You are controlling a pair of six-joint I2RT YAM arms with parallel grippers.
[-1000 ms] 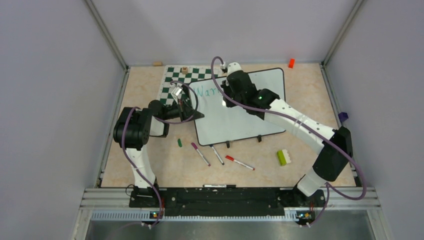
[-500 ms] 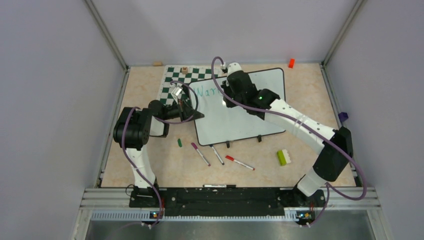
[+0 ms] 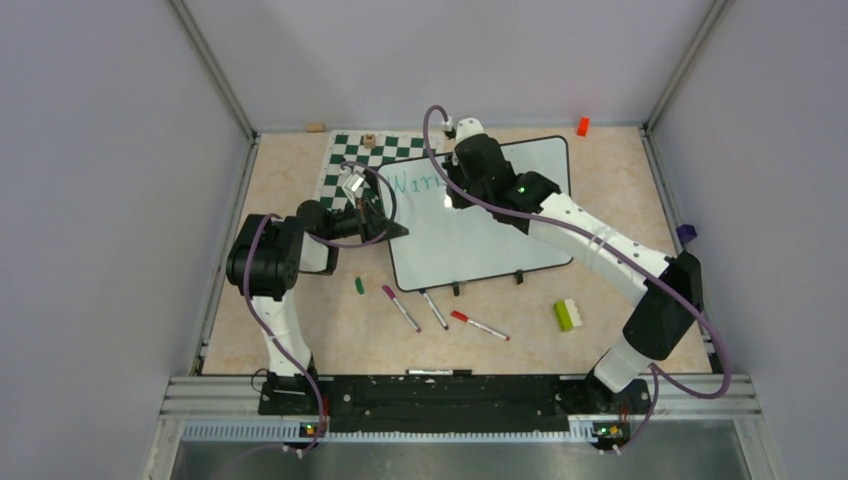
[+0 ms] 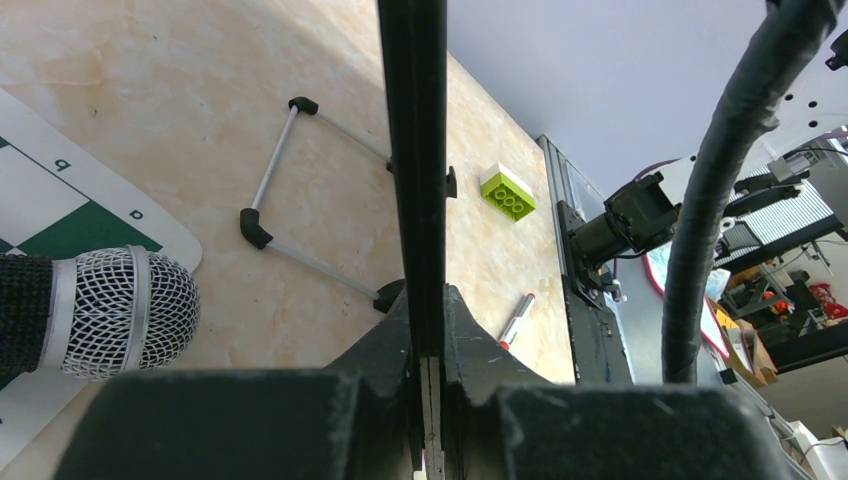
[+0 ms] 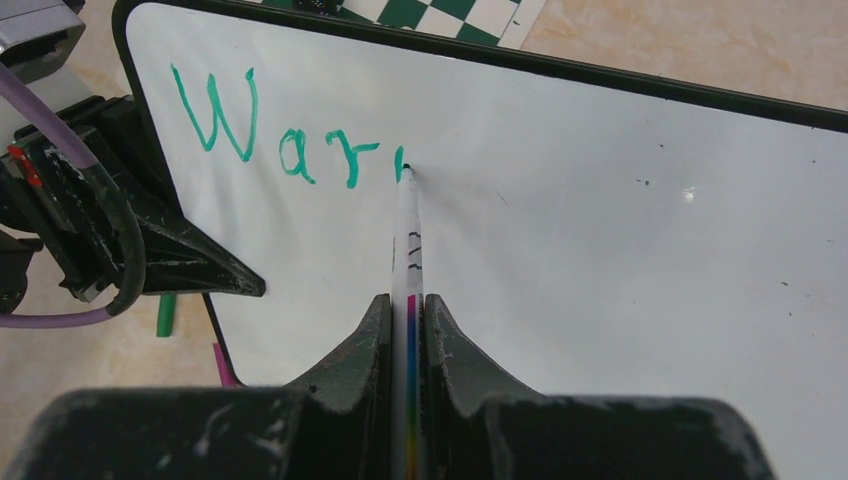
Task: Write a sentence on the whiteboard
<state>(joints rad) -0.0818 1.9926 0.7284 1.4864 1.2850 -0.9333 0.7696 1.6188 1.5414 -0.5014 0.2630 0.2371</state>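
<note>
The whiteboard (image 3: 470, 240) lies tilted at the table's middle, propped on a wire stand (image 4: 270, 185). The sentence (image 5: 280, 135) reads "War" in teal-green, with a short new stroke starting after it; it also shows in the top view (image 3: 412, 183). My right gripper (image 5: 408, 305) is shut on a white marker (image 5: 407, 230), whose tip touches the whiteboard (image 5: 620, 250) just right of the "r". My left gripper (image 4: 426, 300) is shut on the whiteboard's black left edge (image 4: 412, 150). In the top view the left gripper (image 3: 390, 225) is at the board's left rim and the right gripper (image 3: 452, 192) is above the writing.
A green-and-white chess mat (image 3: 350, 160) lies under the board's far left corner. A green cap (image 3: 359, 285), a purple marker (image 3: 401, 308), a dark marker (image 3: 434, 310) and a red marker (image 3: 479, 325) lie in front. A green brick (image 3: 568, 315) sits front right, an orange block (image 3: 582, 126) far right.
My right gripper has shifted slightly toward the far side with the marker, and a short stroke has appeared after "War". The left arm and the board have not moved.
</note>
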